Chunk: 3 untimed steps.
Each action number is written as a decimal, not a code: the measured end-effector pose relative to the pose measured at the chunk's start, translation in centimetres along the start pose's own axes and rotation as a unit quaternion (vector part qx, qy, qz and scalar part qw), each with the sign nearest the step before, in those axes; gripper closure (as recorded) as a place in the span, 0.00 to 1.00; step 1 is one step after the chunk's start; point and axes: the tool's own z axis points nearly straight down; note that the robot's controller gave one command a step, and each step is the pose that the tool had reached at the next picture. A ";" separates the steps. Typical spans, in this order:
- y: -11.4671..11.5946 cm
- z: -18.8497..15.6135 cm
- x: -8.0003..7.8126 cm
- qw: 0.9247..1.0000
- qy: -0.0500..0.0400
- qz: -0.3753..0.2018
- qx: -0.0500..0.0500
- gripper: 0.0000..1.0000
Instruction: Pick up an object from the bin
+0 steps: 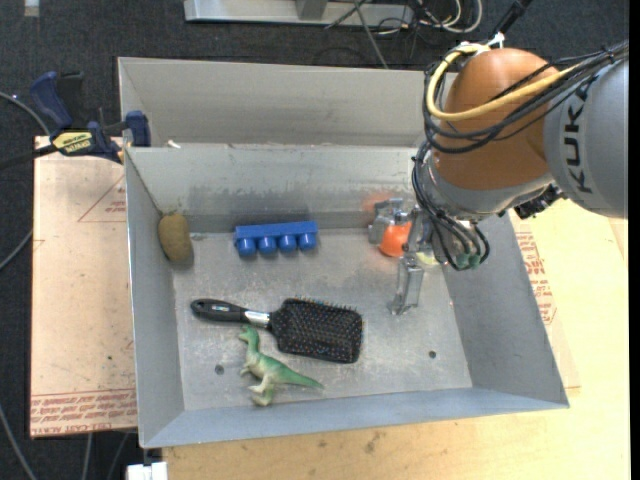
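**Item: bin (pixel 150 298), grey metal, five loose things, one arm reaching in.**

- Arm (pixel 500 118): comes in at the back right corner, wrist low inside the bin.
- End effector (pixel 406 296): hangs just above the bin floor, right of centre. From where I stand I cannot tell whether it is open or closed.
- Orange piece (pixel 392 238): small, orange and grey, against the back wall, between the end effector's fingers and partly hidden under the wrist. Nearest candidate.
- Brush (pixel 318 331): black, lying flat, handle to the left, near the end effector on its front left.
- Dinosaur (pixel 268 368): green toy, lying at the front, touching or almost touching the brush.
- Blue block (pixel 276 238): a row of four studs along the back wall, well apart from the end effector.
- Brown lump (pixel 176 238): rounded, in the far left corner.

**Step, as judged:** approach; nothing picked yet.

**Next move calls for:** making sure of the grip on the orange piece before lifting.

**Hindrances:** the back wall crowds the orange piece; the dinosaur crowds the brush.
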 end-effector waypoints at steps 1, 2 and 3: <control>0.0 -0.5 -0.1 1.000 -0.004 0.000 0.000 0.00; 1.9 4.6 2.7 1.000 -0.007 0.024 0.000 0.00; 5.7 7.5 1.4 1.000 -0.003 -0.013 0.000 0.00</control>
